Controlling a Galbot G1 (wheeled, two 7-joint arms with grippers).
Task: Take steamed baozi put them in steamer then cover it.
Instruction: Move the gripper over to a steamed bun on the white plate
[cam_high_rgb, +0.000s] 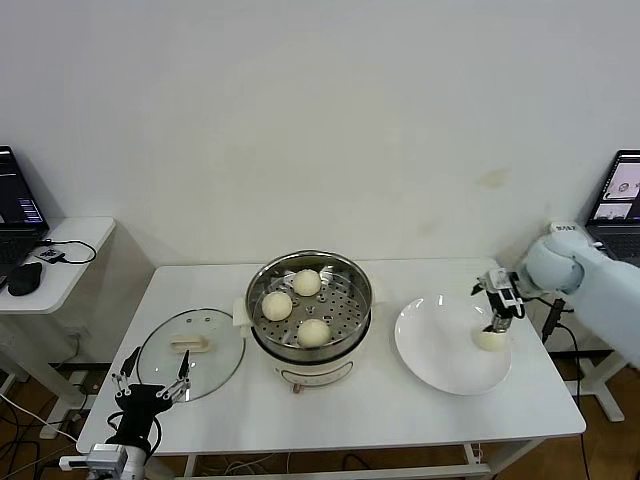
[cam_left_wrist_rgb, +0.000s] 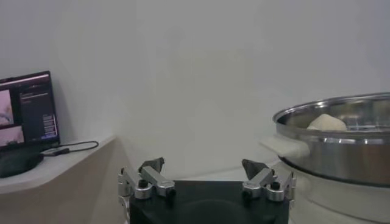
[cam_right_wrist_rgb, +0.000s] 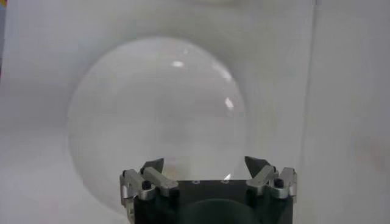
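The shiny steamer (cam_high_rgb: 358, 290) stands mid-table with three pale baozi on its perforated tray (cam_high_rgb: 306, 282) (cam_high_rgb: 277, 305) (cam_high_rgb: 313, 332). A further baozi (cam_high_rgb: 490, 341) lies on the right side of the white plate (cam_high_rgb: 440, 350). My right gripper (cam_high_rgb: 497, 320) hangs open just above that bun, nothing between its fingers. Its wrist view shows the plate (cam_right_wrist_rgb: 158, 109) and table beyond the open gripper (cam_right_wrist_rgb: 207, 164); the bun is partly and faintly visible there. The glass cover (cam_high_rgb: 190, 365) with its cream handle lies flat left of the steamer. My left gripper (cam_high_rgb: 155, 385) waits open at its near edge, also open (cam_left_wrist_rgb: 204, 165) beside the steamer (cam_left_wrist_rgb: 341, 146).
A low side table (cam_high_rgb: 70, 270) with a laptop, mouse and cable stands to the left. Another laptop (cam_high_rgb: 622, 200) is at the far right behind my right arm. The table's front edge runs close beneath the cover and the plate.
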